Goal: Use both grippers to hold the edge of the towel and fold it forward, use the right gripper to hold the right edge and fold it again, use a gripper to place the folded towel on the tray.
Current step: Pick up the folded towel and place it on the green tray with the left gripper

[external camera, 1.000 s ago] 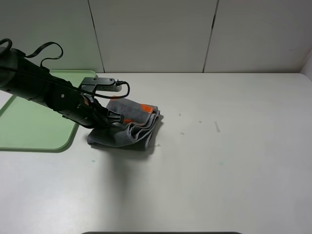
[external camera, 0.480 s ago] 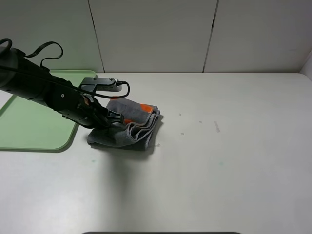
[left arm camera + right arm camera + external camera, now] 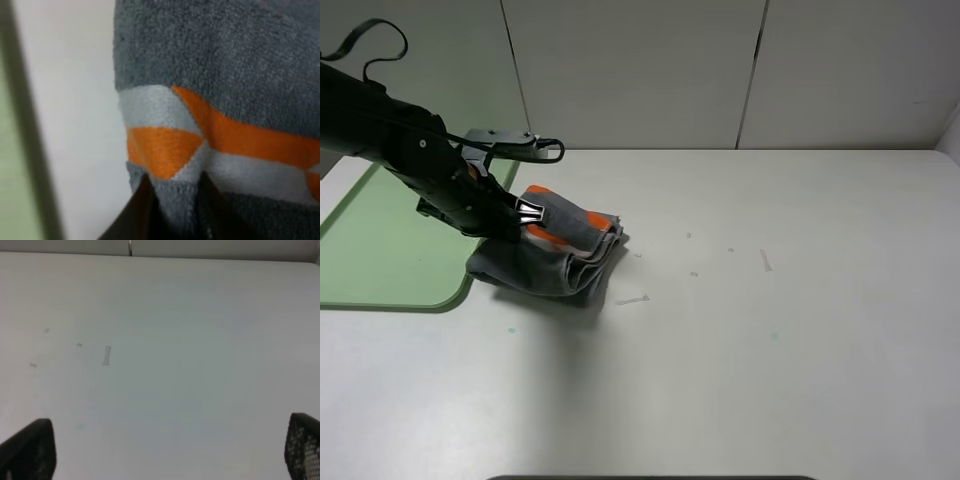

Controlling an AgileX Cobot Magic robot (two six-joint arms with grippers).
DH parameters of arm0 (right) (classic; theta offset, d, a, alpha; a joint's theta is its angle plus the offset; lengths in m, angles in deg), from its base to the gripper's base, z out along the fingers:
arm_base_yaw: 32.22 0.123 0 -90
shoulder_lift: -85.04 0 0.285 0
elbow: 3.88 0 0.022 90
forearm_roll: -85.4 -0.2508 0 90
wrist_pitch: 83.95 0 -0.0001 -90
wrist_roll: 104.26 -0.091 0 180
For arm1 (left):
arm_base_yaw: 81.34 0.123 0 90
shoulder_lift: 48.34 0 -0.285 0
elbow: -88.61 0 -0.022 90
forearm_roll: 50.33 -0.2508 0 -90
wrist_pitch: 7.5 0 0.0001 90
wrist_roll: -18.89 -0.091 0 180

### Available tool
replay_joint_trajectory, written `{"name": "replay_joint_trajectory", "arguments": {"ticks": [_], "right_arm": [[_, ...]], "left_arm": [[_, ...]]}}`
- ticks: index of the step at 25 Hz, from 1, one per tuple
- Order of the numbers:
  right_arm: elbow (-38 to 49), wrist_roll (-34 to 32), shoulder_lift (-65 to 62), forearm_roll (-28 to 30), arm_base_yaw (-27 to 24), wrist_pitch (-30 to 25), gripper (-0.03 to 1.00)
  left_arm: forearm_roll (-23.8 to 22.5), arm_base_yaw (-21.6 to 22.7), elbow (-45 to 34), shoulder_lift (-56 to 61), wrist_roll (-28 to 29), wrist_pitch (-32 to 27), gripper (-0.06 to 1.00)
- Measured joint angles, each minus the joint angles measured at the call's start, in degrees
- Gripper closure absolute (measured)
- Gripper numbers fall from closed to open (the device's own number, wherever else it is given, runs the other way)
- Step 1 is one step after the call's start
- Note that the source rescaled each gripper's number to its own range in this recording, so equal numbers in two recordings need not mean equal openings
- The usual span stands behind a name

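Left end effector (image 3: 525, 212): clamped onto the near edge of the folded towel (image 3: 548, 258); in the left wrist view its two dark fingers (image 3: 142, 207) pinch the grey pile just under the orange and pale stripe.
Right end effector (image 3: 170, 460): spread wide and holding nothing; the right wrist view shows only bare worktop (image 3: 175, 340) between its tips, and the arm does not appear in the high view.
Towel: a thick grey bundle of several layers, one side lifted at the grip, the rest sagging to the worktop; it hangs below and to the far side of the left end effector, away from the tray.
Tray (image 3: 380, 270): pale green, on the opposite side of the left end effector from the towel's bulk; its near corner is just beside the towel's low edge.
Deciding relation: I judge the tray lies straight across from the grip, so the carry runs sideways over the rim, and the left arm is plainly the nearer one.
Long axis: the bundle runs roughly away from the tray's corner toward the open worktop.
Edges: the low rim looks the thing to clear; the trailing layers could snag on it.
Room: the tray's bed shows bare beyond the arm.
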Motion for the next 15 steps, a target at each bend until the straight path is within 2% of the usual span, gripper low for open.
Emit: {"name": "replay_joint_trajectory", "arguments": {"ticks": [7, 15], "right_arm": [[0.0, 0.0, 0.0, 0.0, 0.0, 0.0, -0.03], [0.0, 0.0, 0.0, 0.0, 0.0, 0.0, -0.03]], "left_arm": [[-5.1, 3.9, 3.5, 0.5, -0.7, -6.8, 0.85], [-5.9, 11.0, 6.7, 0.5, -4.5, -10.0, 0.85]]}}
